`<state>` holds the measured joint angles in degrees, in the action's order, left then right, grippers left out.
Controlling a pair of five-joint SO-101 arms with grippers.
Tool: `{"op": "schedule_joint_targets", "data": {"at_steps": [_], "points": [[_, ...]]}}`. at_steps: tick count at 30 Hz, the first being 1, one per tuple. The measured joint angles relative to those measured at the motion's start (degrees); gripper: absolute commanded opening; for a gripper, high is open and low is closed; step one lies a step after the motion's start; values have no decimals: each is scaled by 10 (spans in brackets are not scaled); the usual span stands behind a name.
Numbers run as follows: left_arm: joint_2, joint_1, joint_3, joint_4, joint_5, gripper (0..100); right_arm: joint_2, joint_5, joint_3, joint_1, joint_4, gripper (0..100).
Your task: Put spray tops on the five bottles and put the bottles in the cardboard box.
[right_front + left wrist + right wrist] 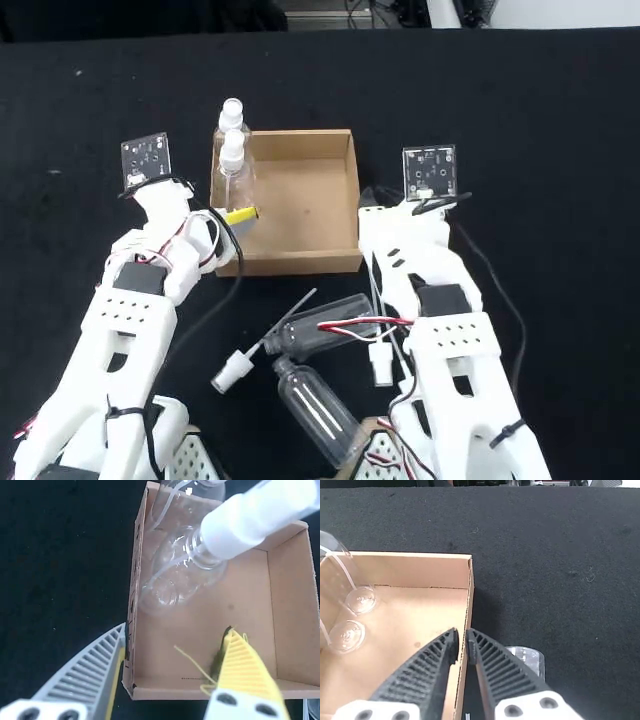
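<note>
The cardboard box (310,215) sits mid-table. Two clear bottles with white spray tops (232,150) stand along its left wall, seen close in the left wrist view (185,575). My left gripper (238,222) (176,629) is open and straddles that wall near the front corner, grey finger outside, yellow finger inside. My right gripper (367,205) (462,631) is shut on the box's right wall (470,595). Two uncapped bottles (325,328) (315,410) lie in front of the box. A spray top with a long tube (235,372) and another spray top (381,362) lie beside them.
A black cloth (520,110) covers the table, with free room behind and to both sides of the box. The end of a clear bottle (525,659) lies just outside the box's right wall. Both arms flank the loose bottles at the front.
</note>
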<state>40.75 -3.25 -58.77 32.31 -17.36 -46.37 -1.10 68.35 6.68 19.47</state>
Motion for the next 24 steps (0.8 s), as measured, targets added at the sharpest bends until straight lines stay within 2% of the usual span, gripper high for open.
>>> {"op": "schedule_joint_targets", "data": {"at_steps": [14,24], "points": [[-2,0,3,4,0,208,0,0,0,0,0,12],[-140,0,87,30,0,202,0,0,5,0,0,12]]}}
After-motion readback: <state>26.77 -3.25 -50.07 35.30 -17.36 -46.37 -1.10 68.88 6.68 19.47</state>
